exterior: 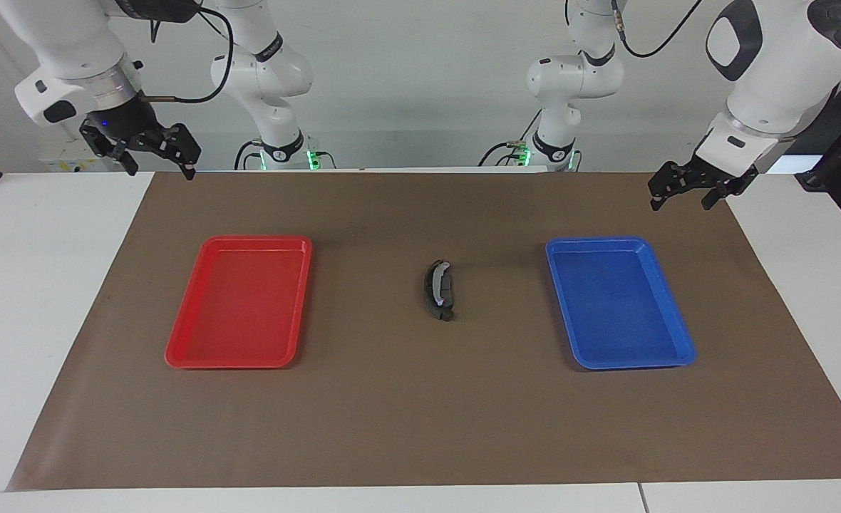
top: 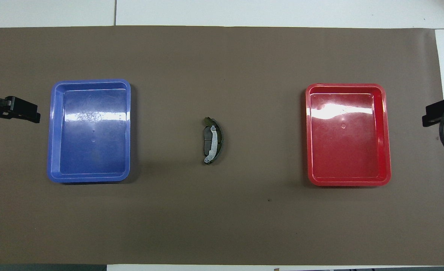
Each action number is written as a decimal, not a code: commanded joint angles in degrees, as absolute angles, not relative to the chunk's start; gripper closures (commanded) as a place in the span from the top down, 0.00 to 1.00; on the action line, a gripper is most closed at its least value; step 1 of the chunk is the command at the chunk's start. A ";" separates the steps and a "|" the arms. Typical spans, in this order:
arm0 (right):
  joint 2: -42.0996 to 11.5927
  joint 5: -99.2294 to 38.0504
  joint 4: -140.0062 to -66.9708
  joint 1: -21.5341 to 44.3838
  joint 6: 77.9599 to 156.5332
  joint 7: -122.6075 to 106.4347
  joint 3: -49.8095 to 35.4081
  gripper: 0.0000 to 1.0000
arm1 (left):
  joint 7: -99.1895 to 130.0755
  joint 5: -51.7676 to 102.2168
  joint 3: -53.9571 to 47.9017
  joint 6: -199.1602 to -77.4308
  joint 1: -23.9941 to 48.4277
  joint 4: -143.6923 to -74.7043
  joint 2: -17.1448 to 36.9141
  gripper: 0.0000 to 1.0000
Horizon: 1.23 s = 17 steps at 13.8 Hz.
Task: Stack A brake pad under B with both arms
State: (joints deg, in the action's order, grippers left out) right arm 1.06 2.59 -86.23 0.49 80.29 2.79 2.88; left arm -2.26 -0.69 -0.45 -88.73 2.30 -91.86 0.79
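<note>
The short dark-grey brake pad (exterior: 447,291) lies on the brown mat at the table's middle, between the two trays. The longer black crescent B (exterior: 431,286), with its silvery strip, lies against it and seems to rest partly on top of it. In the overhead view the pad (top: 207,142) shows beside the crescent (top: 219,142). My right gripper (exterior: 158,168) hangs open and empty by the middle of the mat's edge at the right arm's end, clear of both; it also shows in the overhead view (top: 434,116). My left gripper (exterior: 682,202) hangs open and empty by the middle of the opposite edge and shows there too (top: 22,113).
An empty red tray (exterior: 299,246) stands toward the right arm's end and an empty blue tray (exterior: 559,246) toward the left arm's end. The brown mat (exterior: 420,420) covers most of the white table.
</note>
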 commanded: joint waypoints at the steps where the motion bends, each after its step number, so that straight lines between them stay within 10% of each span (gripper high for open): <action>1: 0.44 2.11 -85.25 0.26 79.63 3.52 2.64 1.00 | -1.93 0.00 -0.62 -88.59 1.85 -93.52 -0.79 1.00; 17: 1.05 0.79 -86.75 0.53 81.91 3.69 2.55 1.00 | -1.93 0.00 -0.62 -88.59 1.85 -93.52 -0.79 1.00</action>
State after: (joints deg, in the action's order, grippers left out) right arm 0.96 1.51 -86.31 0.93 81.17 2.83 2.77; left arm -2.26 -0.69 -0.45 -88.73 2.30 -91.86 0.79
